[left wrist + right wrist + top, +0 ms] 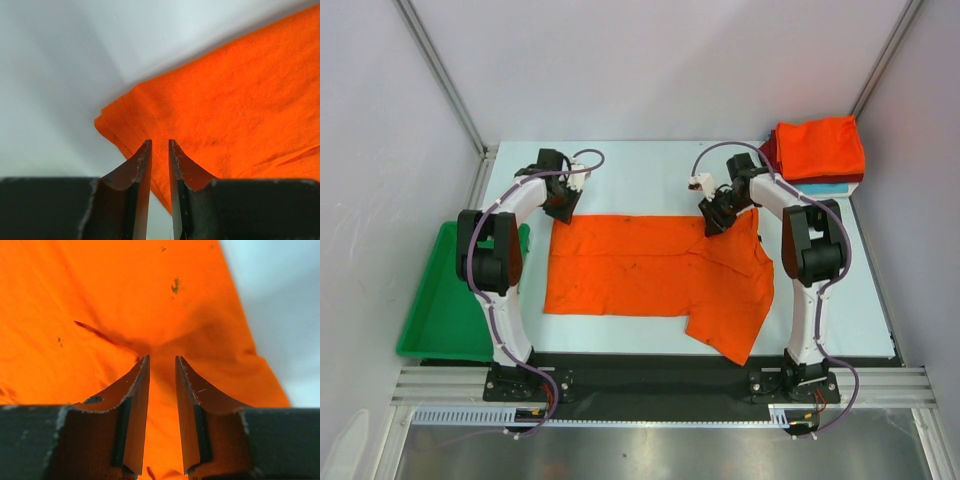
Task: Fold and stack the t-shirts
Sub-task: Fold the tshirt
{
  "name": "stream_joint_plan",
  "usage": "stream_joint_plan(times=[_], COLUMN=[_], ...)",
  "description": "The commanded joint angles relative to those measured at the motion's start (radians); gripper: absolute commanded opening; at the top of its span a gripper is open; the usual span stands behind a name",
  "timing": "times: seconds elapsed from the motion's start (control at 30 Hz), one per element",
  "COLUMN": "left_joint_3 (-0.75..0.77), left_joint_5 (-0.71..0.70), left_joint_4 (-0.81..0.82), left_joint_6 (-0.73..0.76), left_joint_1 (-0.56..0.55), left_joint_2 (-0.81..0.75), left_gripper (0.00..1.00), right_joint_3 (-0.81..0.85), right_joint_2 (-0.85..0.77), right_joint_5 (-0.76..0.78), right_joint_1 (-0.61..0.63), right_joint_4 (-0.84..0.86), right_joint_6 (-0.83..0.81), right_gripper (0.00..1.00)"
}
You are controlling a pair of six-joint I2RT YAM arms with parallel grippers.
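Pale surface [640, 170] enclosed by white walls and metal corner posts [440, 75]. At left edge, green tray [430, 310]. Left pincer [563, 208] at far left corner of orange t-shirt [640, 270], narrowly parted over the hem; grip on cloth not discernible. T-shirt spread flat mid-surface, one sleeve reaching the near edge at right. Right pincer [712, 222] narrow, parted over puckered cloth at the shirt's far right. Folded t-shirts [818, 150] stacked in far right corner.
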Motion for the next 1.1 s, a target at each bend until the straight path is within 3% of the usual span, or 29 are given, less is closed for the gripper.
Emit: stream_joint_plan(times=[0.0, 0.37, 0.73, 0.83, 1.07], left_joint_3=[0.006, -0.006, 0.015, 0.078, 0.118], left_joint_5=[0.005, -0.009, -0.012, -0.013, -0.032], left_joint_4=[0.011, 0.029, 0.058, 0.026, 0.0], left_joint_6=[-0.018, -0.013, 0.004, -0.013, 0.0], left_joint_1=[0.002, 0.002, 0.002, 0.002, 0.0], left_joint_2=[-0.016, -0.04, -0.04, 0.01, 0.066], left_gripper=[0.24, 0.24, 0.24, 0.25, 0.27], right_joint_3=[0.046, -0.022, -0.252, -0.272, -0.074], right_joint_2=[0.024, -0.026, -0.394, -0.367, -0.159], right_joint_5=[-0.006, 0.019, 0.034, 0.062, 0.076], right_joint_1=[0.007, 0.055, 0.168, 0.121, -0.082], right_joint_4=[-0.012, -0.052, -0.113, -0.082, -0.05], right_joint_6=[-0.013, -0.065, -0.003, 0.007, 0.025], right_gripper=[0.32, 0.27, 0.24, 0.25, 0.27])
